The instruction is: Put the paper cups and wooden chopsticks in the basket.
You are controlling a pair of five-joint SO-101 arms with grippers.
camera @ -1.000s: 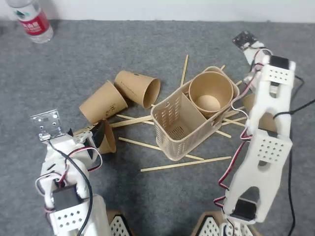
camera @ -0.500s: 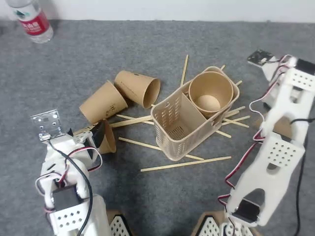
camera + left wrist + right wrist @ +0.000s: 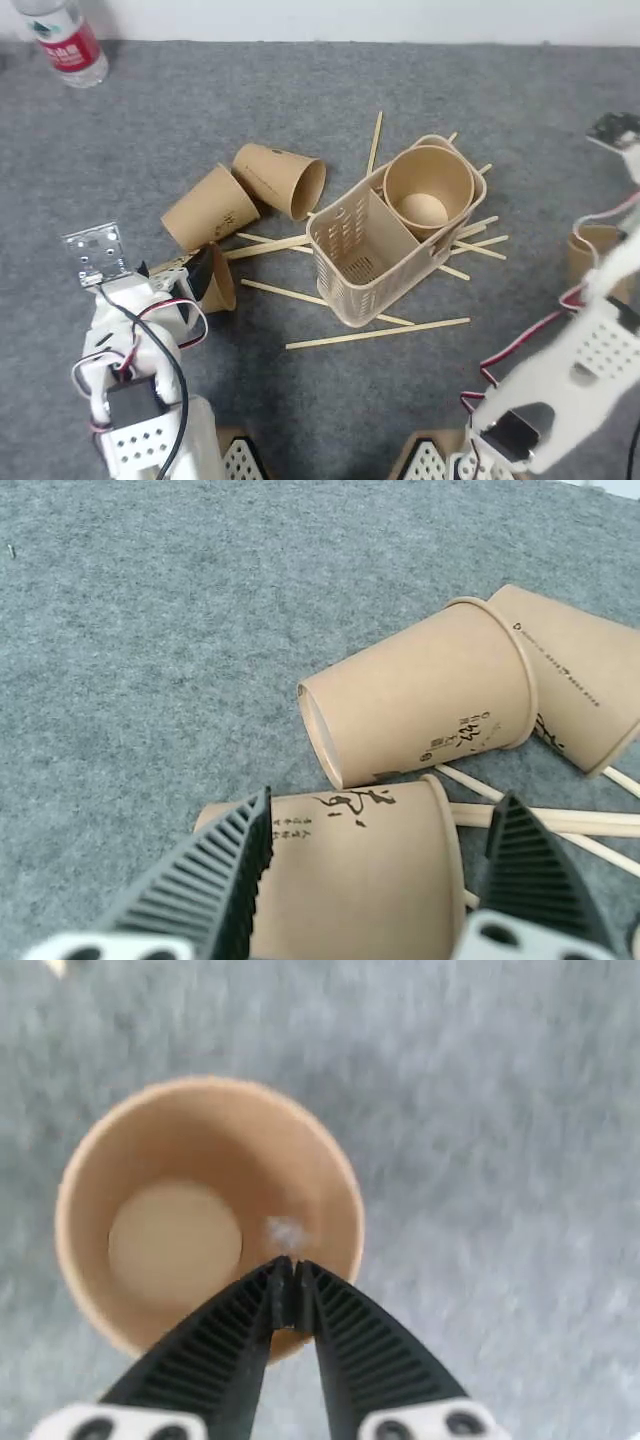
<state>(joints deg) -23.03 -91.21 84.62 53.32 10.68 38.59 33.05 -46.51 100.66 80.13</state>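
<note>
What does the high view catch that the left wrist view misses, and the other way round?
High view adds: the basket with a cup in it, a bottle, and an upright cup off to the basket's right. Left wrist view adds: the left claw, ribbed fingers spread either side of a lying cup. Shared: two more lying cups and chopsticks beside them.

A pale slotted basket (image 3: pixel 350 250) stands upright with one brown paper cup (image 3: pixel 428 190) mouth-up in its far compartment, three more lie tipped to its left, a first cup (image 3: pixel 280 178), second cup (image 3: pixel 208 208) and third cup (image 3: pixel 215 280), a lone cup (image 3: pixel 590 255) sits mouth-up well to its right, and wooden chopsticks (image 3: pixel 376 333) lie scattered around and under it.
</note>
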